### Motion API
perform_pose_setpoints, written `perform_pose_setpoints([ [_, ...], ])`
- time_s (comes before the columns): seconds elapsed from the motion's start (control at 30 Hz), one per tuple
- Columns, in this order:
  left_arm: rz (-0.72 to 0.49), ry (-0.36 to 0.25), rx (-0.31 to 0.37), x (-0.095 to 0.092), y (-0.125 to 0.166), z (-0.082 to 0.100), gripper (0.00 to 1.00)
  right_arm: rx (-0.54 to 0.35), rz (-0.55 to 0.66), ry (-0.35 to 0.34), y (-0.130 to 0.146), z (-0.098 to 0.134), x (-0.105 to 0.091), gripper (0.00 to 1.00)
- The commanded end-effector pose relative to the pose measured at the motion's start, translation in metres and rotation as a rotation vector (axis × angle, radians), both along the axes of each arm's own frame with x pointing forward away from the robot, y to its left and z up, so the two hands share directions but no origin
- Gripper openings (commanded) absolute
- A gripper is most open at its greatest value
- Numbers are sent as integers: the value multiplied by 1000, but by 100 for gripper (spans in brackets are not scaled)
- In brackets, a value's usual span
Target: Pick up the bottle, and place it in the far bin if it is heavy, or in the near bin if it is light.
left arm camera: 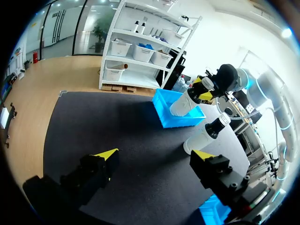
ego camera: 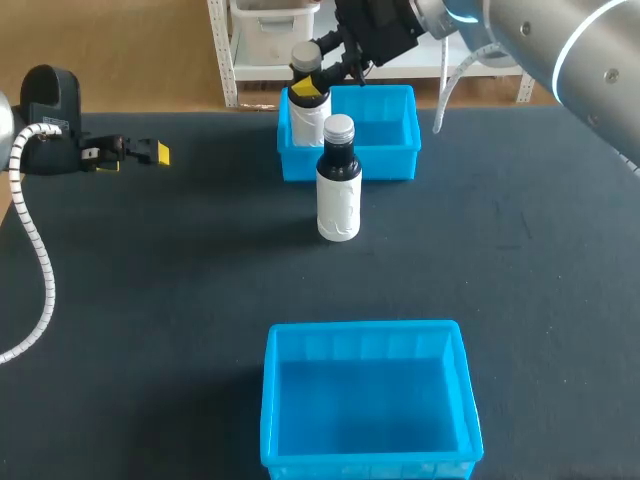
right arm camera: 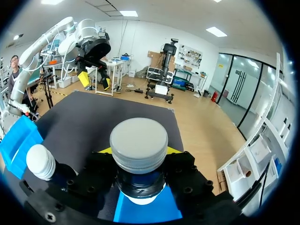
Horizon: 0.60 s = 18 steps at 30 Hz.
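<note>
Here, surface: dark table (ego camera: 150, 300); far bin (ego camera: 390, 162) near its back edge, near bin (ego camera: 270, 400) at its front edge.
Left side: left gripper (ego camera: 140, 152), fingers apart, well apart from both bins.
Bottles: two — standing bottle (ego camera: 338, 195) upright just before the far bin; held bottle (ego camera: 310, 112) clamped at its neck by the right gripper (ego camera: 318, 72), over that bin's left end.
Bins: two.

- On the bench (ego camera: 150, 300), the far bin (ego camera: 400, 160) lies behind and the near bin (ego camera: 365, 400) in front.
- The standing bottle (ego camera: 338, 200) is just before the far bin.
- The gripped bottle (ego camera: 312, 118), in the right tool (ego camera: 308, 82), is over its left end.
</note>
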<state>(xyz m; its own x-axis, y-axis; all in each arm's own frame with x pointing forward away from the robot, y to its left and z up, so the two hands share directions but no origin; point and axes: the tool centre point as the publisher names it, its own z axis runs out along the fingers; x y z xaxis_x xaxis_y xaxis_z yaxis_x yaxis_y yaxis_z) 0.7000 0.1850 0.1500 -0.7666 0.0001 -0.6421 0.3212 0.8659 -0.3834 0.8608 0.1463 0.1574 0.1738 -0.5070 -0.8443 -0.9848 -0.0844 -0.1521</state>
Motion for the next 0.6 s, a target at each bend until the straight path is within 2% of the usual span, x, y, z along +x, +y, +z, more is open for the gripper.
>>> perform_pose_setpoints([
  [0.03,0,0,0,0,0,0,100,-135,708,442,3,1,12,0],
  [0.6,0,0,0,0,0,0,100,-103,693,521,6,-2,18,0],
])
